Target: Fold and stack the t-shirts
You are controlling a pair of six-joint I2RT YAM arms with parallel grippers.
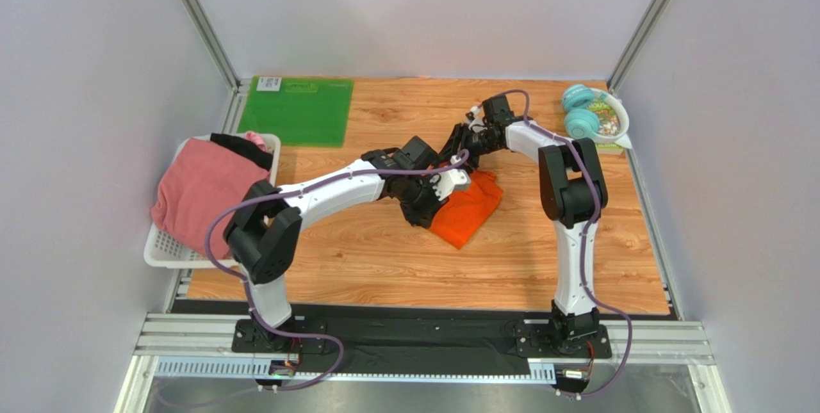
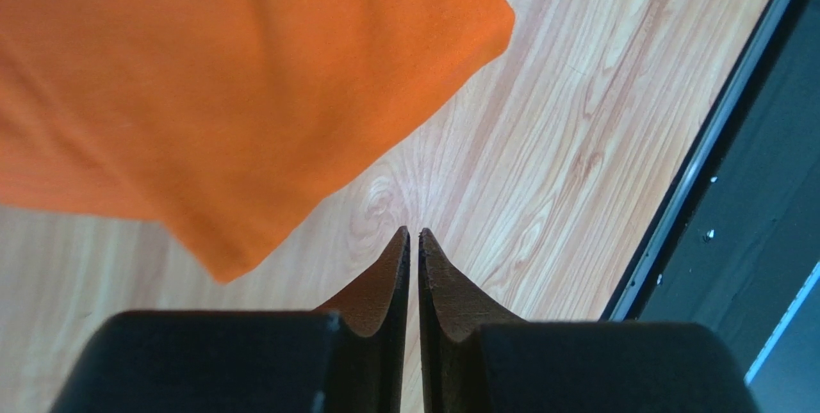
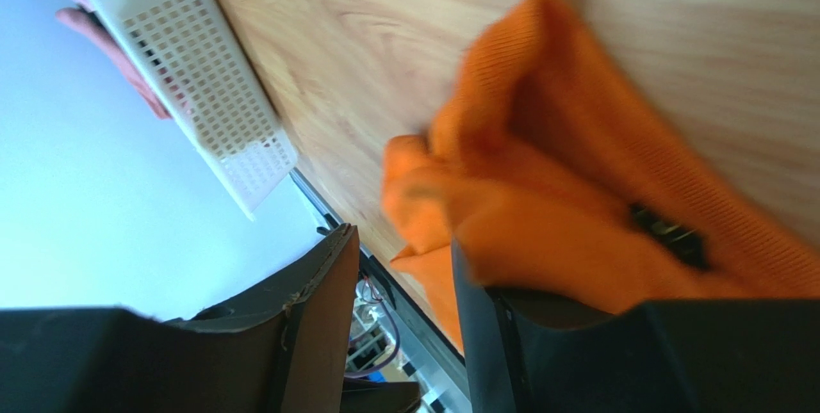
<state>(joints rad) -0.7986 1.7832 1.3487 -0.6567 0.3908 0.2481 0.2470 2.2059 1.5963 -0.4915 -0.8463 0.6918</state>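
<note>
**Two claws at the orange shirt, one of them empty**

Two arms reach in over the middle of the table (image 1: 385, 259), and their claws sit close together at the orange shirt (image 1: 472, 209). The shirt lies bunched on the wood, a little right of centre. Its far end is under the claws and its near end lies free.

The left claw (image 2: 414, 232) has its jaws drawn together with only a sliver of gap and nothing between them. It points at bare wood just beside a rounded corner of the shirt, apart from the cloth.

The right claw (image 3: 399, 240) has its jaws apart. Orange cloth is heaped over and against one finger (image 3: 476, 336) and bulges at the tips. I cannot tell whether any cloth is pinched there.

A white basket (image 1: 159, 252) stands at the left edge. The pink shirt (image 1: 197, 192) is draped over it and the black shirt (image 1: 241, 150) is at its far end. A green mat (image 1: 296, 111) lies flat at the far left, and teal headphones (image 1: 580, 110) sit at the far right.
</note>
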